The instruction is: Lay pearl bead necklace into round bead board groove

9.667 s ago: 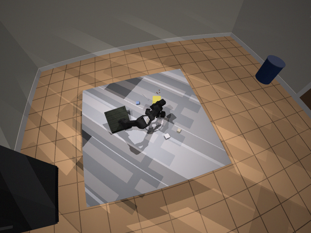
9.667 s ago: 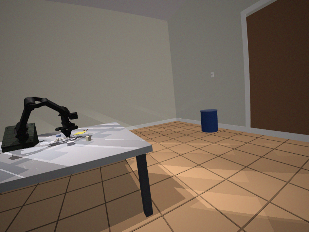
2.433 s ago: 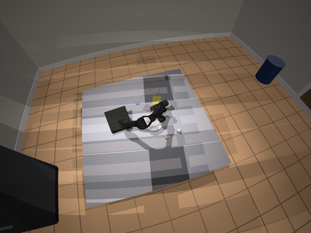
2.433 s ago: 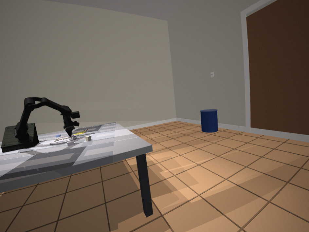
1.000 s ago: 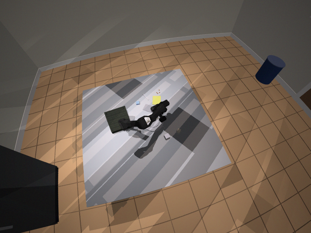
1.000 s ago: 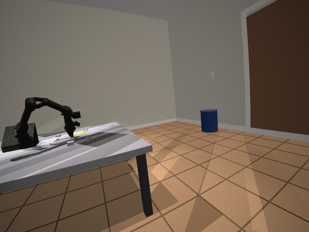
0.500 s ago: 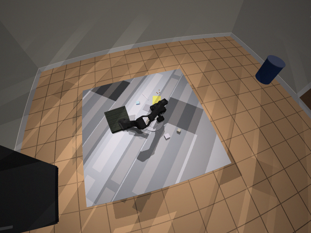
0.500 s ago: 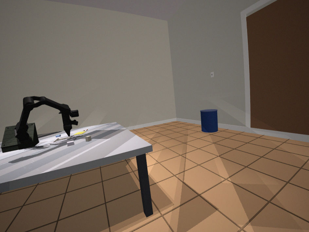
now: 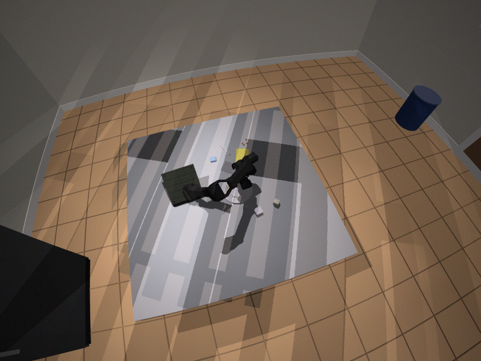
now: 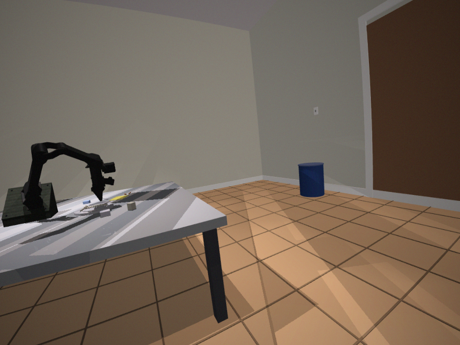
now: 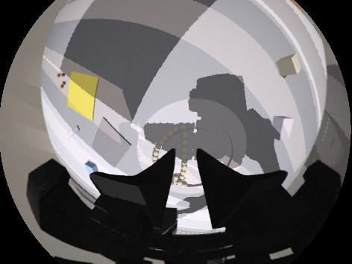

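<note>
The pearl bead necklace (image 11: 155, 154) (image 10: 86, 207) (image 9: 227, 187) lies as a narrow loop over the left part of the round bead board (image 11: 236, 121) (image 9: 242, 196) in the wrist view. Its left strand curves outward and its right strand runs nearly straight across the board's middle. The groove's right side shows as a thin arc without beads. My gripper (image 11: 186, 152) (image 10: 100, 200) points down low over the board, partly open, its fingertips on either side of the right strand in the wrist view. No bead is clearly gripped. The fingers hide part of the loop's lower left.
A yellow square (image 11: 83, 95) (image 9: 241, 154), a grey flat piece (image 11: 108, 143) and a blue block (image 11: 91, 167) (image 9: 212, 159) lie left of the board in the wrist view. A beige block (image 11: 287, 66) (image 9: 276, 202) and a pale block (image 11: 283, 127) (image 9: 258, 211) lie right. Small orange balls (image 11: 63, 83) lie beyond the yellow square.
</note>
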Controlling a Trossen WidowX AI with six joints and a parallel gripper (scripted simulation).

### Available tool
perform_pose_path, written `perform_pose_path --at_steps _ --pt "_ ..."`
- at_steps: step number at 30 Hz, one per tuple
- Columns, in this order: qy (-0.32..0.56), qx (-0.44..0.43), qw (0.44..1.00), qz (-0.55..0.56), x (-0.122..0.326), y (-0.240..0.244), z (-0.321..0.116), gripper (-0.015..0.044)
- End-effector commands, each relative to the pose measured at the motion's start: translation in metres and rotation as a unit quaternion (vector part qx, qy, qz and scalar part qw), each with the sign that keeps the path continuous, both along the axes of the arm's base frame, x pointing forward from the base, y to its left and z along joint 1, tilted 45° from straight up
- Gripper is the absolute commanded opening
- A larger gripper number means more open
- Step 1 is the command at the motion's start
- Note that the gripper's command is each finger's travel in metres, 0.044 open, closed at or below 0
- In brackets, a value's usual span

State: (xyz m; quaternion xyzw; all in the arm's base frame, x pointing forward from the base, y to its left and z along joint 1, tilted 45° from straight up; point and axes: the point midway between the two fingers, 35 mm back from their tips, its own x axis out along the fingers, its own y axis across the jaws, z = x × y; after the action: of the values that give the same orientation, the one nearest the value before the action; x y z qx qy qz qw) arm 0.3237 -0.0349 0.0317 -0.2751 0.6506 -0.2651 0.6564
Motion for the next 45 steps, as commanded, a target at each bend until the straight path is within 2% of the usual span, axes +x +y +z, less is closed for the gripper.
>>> perform_pose_path --at_steps 1,20,25,45 --pt "0.000 0.000 1.000 0.002 0.000 -0.001 -0.002 0.0120" --pt "-0.001 0.001 1.000 0.002 0.000 -0.021 -0.022 0.0120" --pt "-0.003 0.003 1.000 -0.002 0.000 -0.019 -0.019 0.0000" --pt "-0.003 0.003 1.000 -0.002 0.000 -0.019 -0.019 0.0000"
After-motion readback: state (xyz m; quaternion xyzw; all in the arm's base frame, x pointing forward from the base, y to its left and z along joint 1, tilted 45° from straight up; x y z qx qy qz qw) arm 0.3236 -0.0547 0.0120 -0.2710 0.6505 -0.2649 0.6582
